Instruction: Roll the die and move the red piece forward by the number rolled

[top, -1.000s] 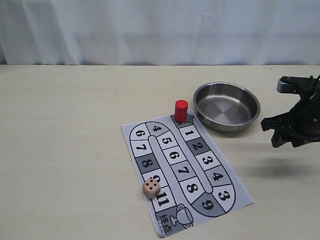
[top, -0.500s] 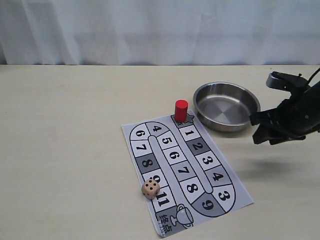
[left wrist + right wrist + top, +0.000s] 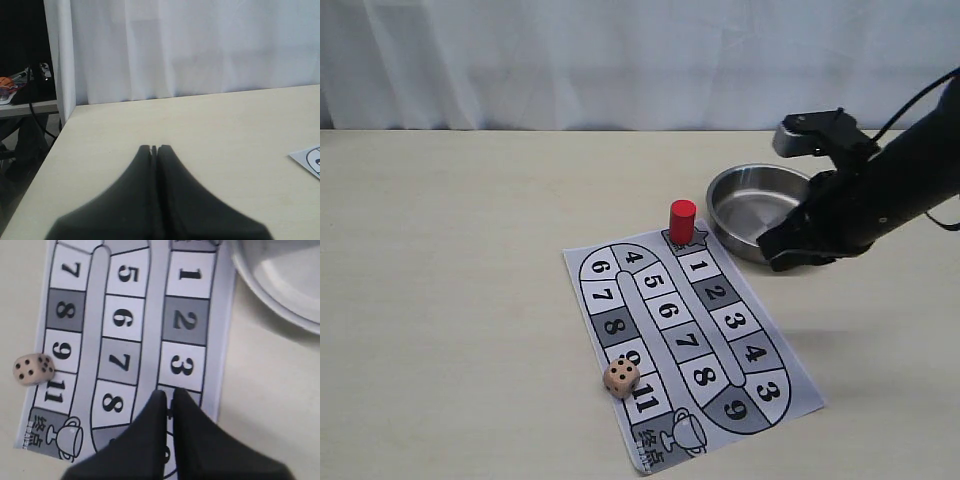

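Exterior view, bowl (image 3: 744, 208) beside red piece (image 3: 682, 221)

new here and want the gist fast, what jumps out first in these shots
The numbered board sheet lies mid-table, with the red piece upright on the star square at its far end, beside a steel bowl. The die sits at the board's left edge by squares 9 and 11. The dark right claw, shut, hangs by the bowl's near rim.

Bright even light, soft shadows; fingers (image 3: 145, 200) blurry in wrist cams.
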`<state>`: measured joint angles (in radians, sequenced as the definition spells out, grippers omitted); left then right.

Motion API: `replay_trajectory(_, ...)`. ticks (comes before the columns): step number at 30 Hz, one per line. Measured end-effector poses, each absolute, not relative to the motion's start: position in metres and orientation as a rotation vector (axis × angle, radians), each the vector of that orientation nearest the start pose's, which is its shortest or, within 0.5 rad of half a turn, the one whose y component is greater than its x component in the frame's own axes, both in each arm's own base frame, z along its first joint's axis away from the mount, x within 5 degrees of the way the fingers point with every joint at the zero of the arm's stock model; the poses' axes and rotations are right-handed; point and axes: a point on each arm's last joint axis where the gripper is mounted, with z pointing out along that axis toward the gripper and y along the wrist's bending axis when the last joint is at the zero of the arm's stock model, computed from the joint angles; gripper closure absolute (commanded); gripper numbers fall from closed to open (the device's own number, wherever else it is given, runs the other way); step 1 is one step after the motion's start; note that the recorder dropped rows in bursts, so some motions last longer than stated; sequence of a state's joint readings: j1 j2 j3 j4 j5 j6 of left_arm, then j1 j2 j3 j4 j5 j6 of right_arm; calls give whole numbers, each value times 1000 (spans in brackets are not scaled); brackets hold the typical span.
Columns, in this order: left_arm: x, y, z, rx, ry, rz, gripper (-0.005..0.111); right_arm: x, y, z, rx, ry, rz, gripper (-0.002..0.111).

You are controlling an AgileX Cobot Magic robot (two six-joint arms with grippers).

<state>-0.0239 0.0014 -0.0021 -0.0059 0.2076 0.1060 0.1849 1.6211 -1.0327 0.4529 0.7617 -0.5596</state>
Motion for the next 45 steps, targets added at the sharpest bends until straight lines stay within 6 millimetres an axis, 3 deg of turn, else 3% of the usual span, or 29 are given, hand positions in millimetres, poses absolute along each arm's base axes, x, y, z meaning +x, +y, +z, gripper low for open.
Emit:
replay_trajectory(5, 56, -1, 195, 106, 1687, 56, 107, 288, 124, 219, -887, 2634, 383, 104)
replay_trajectory(14, 56, -1, 195, 106, 1687, 56, 107, 255, 181, 218, -1199, 2555, 352, 104)
replay_trajectory(20, 56, -1, 195, 106, 1687, 56, 107, 243, 197, 202, -1282, 2608, 194, 104)
replay_trajectory(26, 56, -1, 195, 106, 1687, 56, 107, 234, 215, 179, -1390, 2639, 159, 104)
replay_trajectory(33, 56, -1, 195, 106, 1687, 56, 107, 240, 225, 151, -1380, 2660, 165, 104)
replay_trajectory(45, 56, -1, 195, 106, 1687, 56, 107, 246, 232, 124, -1369, 2666, 186, 104)
